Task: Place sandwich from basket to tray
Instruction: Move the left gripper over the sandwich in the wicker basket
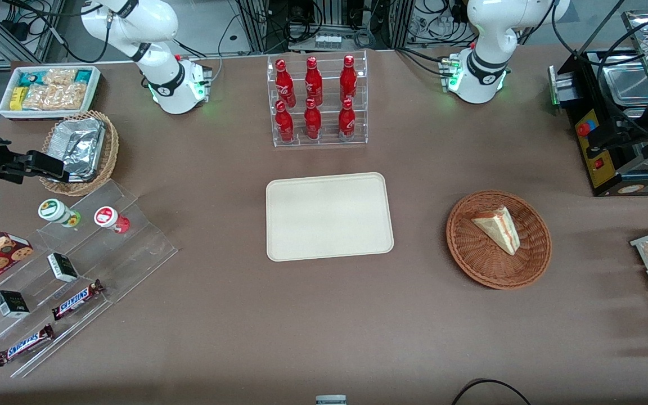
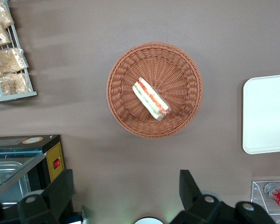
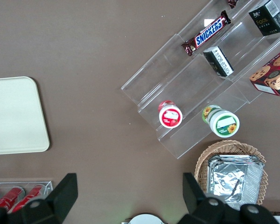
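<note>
Sandwich (image 1: 498, 228) in basket (image 1: 470, 253); bare tray (image 1: 328, 216); end effector (image 2: 126, 193) spread, above.

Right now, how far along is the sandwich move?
Nothing looks done yet: the sandwich lies in the basket, and the tray holds nothing. In hand: the gripper hangs above the table beside the basket, jaws open and holding nothing. Left: go down over the sandwich, grasp it, lift it, carry it to the tray and let go.
</note>
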Action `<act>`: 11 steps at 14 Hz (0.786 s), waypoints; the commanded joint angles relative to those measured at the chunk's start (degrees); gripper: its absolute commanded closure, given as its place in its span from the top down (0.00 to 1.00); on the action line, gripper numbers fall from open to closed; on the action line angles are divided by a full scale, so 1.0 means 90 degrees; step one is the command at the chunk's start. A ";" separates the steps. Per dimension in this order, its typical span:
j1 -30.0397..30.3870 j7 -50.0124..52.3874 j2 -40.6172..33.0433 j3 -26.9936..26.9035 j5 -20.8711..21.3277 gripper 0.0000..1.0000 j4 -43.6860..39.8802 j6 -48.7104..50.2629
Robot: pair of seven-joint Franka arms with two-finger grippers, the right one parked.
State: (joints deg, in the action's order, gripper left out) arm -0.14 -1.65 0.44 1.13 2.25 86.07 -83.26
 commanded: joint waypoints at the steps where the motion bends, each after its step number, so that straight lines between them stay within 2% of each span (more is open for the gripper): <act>1: -0.0053 -0.0080 0.0039 -0.0067 -0.0015 1.00 -0.0082 -0.0074; 6: -0.0053 -0.0012 0.0253 -0.0067 -0.0045 1.00 -0.0023 -0.0181; 11: -0.0189 0.1080 0.0166 0.0020 -0.0074 1.00 0.1497 -0.1898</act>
State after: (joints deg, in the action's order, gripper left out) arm -0.32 3.63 3.29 1.17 2.13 93.91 -95.59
